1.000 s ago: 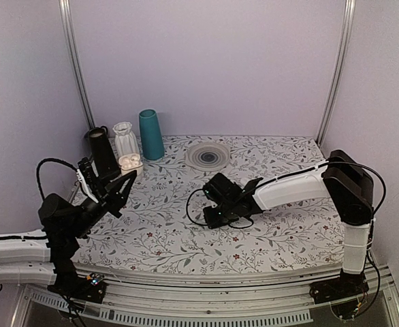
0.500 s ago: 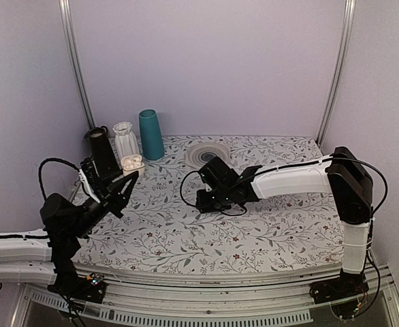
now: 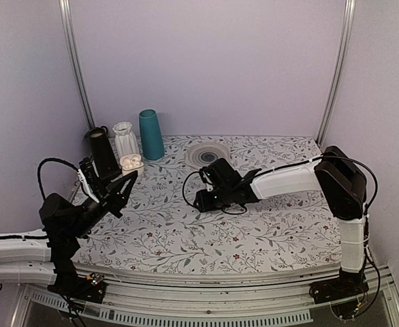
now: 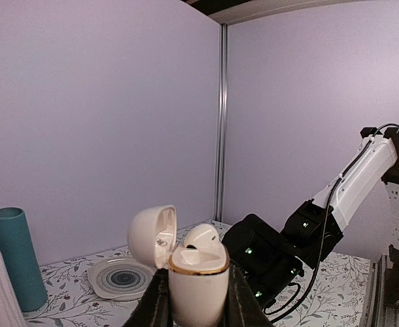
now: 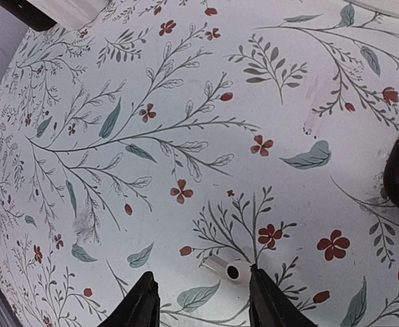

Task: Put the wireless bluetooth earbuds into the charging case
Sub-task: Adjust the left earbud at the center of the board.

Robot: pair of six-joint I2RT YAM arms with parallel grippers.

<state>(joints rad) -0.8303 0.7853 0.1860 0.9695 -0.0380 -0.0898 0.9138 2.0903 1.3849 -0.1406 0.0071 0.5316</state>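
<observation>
My left claw [image 4: 198, 303] is shut tight on the charging case [image 4: 196, 269]. The case is small, creamy white and shiny. It has round corners and a thin gold line round its rim. Its lid [image 4: 152, 235] is tipped open toward the left of the wrist view. A white earbud [image 4: 201, 236] pokes out of the top. I hold the case upright, up off the counter [image 3: 274, 231], at the left of the top view. It is just in front of a ribbed white vase [image 3: 124, 139] and next to a black vase [image 3: 104, 153]. My left arm [image 3: 22, 255] comes in from the lower left corner and bends up, so the claw points to the back.

My right arm [image 3: 288, 182] reaches from the right edge to the middle of the counter and dips down low. My right claw [image 5: 201, 303] is open, with its fingers apart over the flowery counter. A loose earbud [image 5: 228, 270] lies flat on the counter between the fingers, at the bottom of the right wrist view. It is just beside the finger on the right of that view. I cannot tell if it touches that finger.
</observation>
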